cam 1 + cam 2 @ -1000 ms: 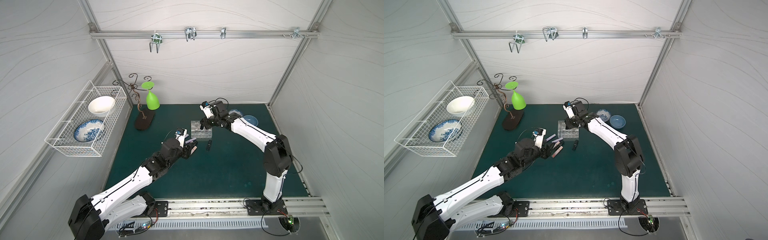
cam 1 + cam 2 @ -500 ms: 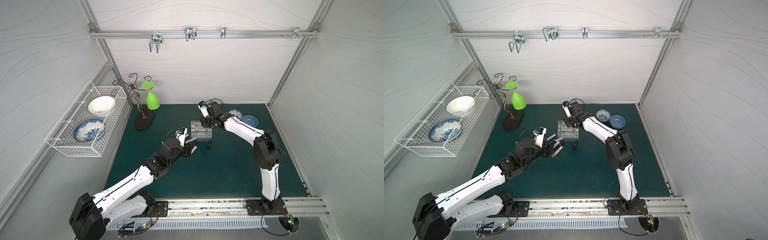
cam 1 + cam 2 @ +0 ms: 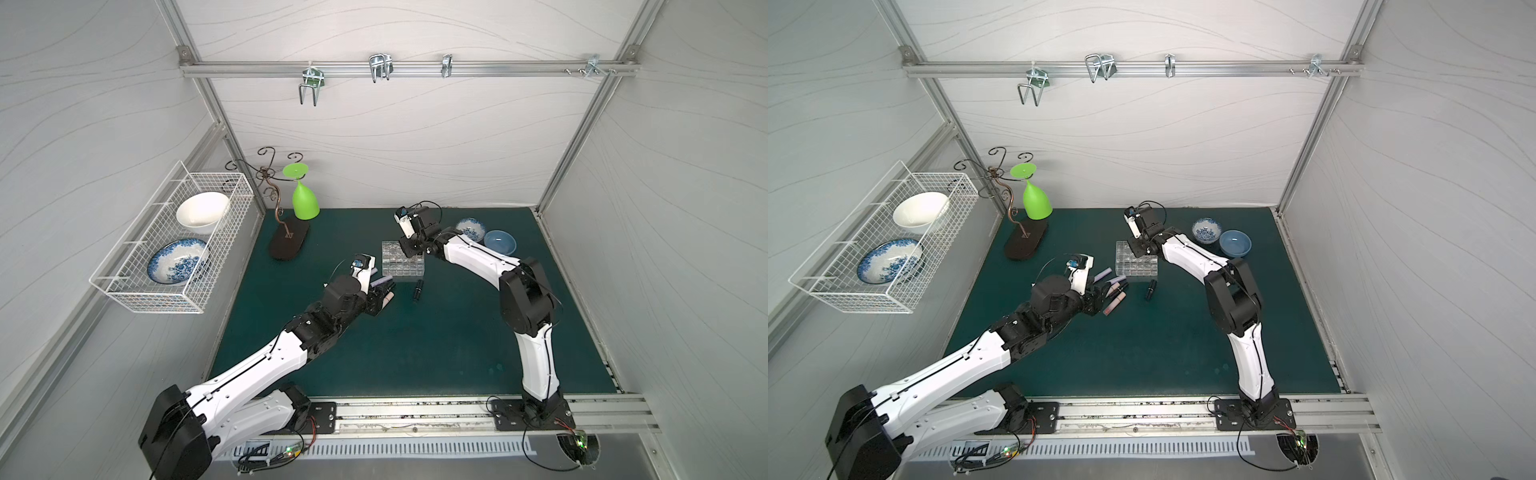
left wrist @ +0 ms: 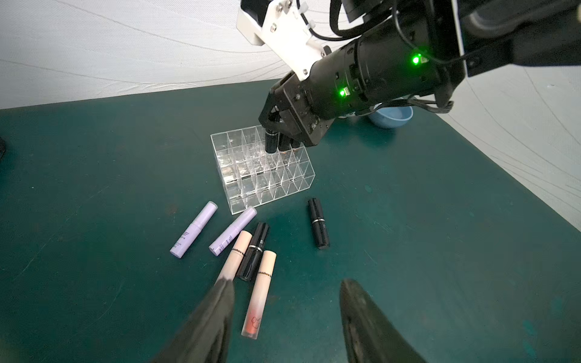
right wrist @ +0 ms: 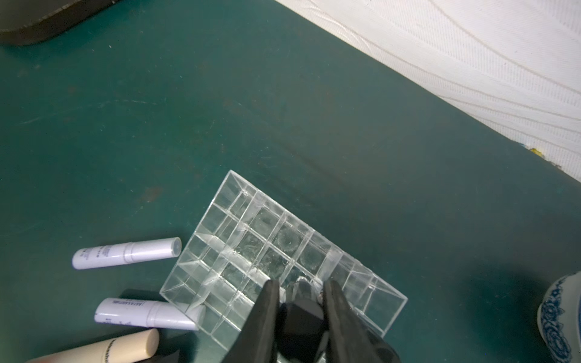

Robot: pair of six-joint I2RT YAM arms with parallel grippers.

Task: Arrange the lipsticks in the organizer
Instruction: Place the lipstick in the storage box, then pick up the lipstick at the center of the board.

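In both top views we see the organizer (image 3: 405,266) (image 3: 1138,268) standing on the green table (image 3: 436,340), toward the back wall. The right fingers (image 3: 410,251) reach down over its far side. The left fingers (image 3: 377,302) hang beside a cluster of lipsticks (image 3: 1115,289) lying just in front of the organizer, and a lone black lipstick (image 3: 417,289) lies a little apart from them.

From the left wrist, our left fingers (image 4: 220,314) stand open above the table, a pink lipstick (image 4: 259,292) lying near one of them. Two lilac lipsticks (image 4: 194,232) (image 4: 233,231) lie beside the organizer's near corner. Across the organizer, the right fingers grip an upright black lipstick (image 4: 272,141), its lower end at a back cell.

From the right wrist, the right fingers (image 5: 267,308) are closed on that upright black lipstick (image 5: 300,317), right above the organizer's (image 5: 251,251) edge cells.
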